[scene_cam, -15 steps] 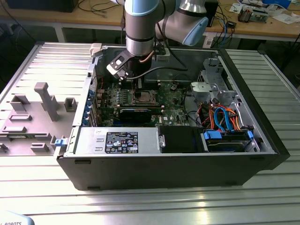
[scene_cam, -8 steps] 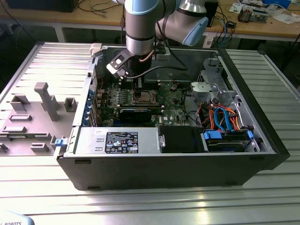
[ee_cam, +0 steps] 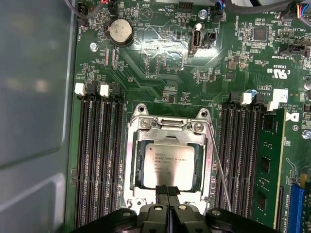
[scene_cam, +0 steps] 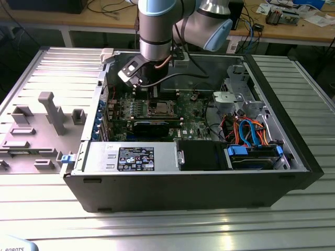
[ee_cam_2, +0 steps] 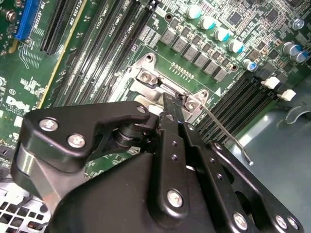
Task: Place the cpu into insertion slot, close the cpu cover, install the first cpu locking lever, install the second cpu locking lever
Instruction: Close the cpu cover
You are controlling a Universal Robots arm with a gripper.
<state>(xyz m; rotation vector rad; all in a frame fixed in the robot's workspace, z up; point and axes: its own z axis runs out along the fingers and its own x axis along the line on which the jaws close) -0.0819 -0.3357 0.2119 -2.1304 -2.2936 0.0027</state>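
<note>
The cpu (ee_cam: 167,165), a silver-grey square chip, lies flat in the insertion slot (ee_cam: 140,108) on the green board. The cpu cover (ee_cam: 132,165), a thin silvery frame, lies down around the chip. A thin wire locking lever (ee_cam: 219,170) runs along one side of the socket and angles away from it, its end (ee_cam_2: 249,161) free over the memory slots. My gripper (ee_cam: 167,190) is shut, its black fingertips pressed together at the edge of the chip with nothing between them. In the exterior view the gripper (scene_cam: 152,98) hangs just above the socket (scene_cam: 159,110).
The board sits inside an open black computer case (scene_cam: 188,193). Long black memory slots (ee_cam: 99,160) flank the socket on both sides. A black block (scene_cam: 152,127) lies in front of the socket, with cables and drive bays (scene_cam: 251,136) at the exterior view's right.
</note>
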